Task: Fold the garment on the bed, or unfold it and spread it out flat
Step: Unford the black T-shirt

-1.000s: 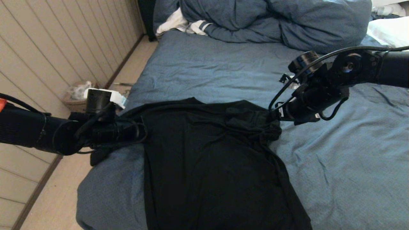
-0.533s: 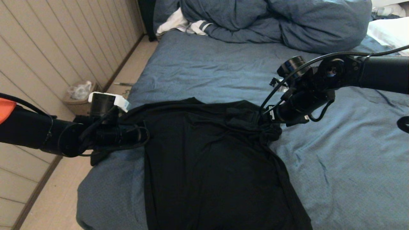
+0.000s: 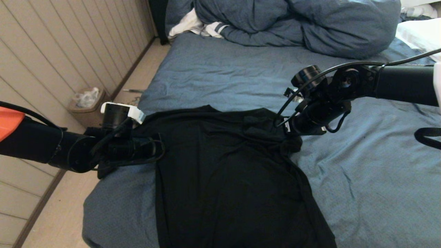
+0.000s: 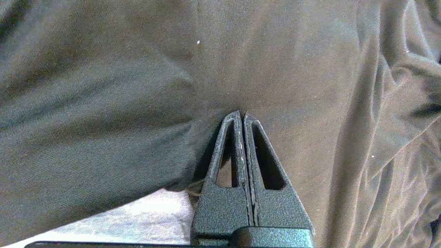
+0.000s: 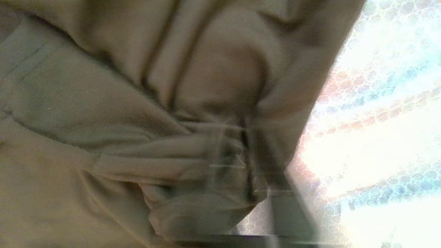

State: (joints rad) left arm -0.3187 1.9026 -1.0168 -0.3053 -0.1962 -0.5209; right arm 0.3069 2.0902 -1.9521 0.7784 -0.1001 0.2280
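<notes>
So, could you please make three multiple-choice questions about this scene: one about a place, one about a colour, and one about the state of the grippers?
1. Where does the garment lie?
A. On the near part of the bed, in front of the duvet
B. On the floor beside the bed
C. On top of the duvet

2. What colour is the side of the garment that faces up?
A. White with stripes
B. Plain black
C. Slate blue

3. How do the jaws of the left gripper stand?
A. Wide open above the cloth
B. Shut, tips pressed into the cloth
C. Shut on the pillow

Answers:
1 A: the head view shows the shirt spread on the sheet, with the duvet bunched at the far end.
2 B: no print shows on it.
3 B: the left wrist view shows both jaws together, with the fabric puckered at their tips.
</notes>
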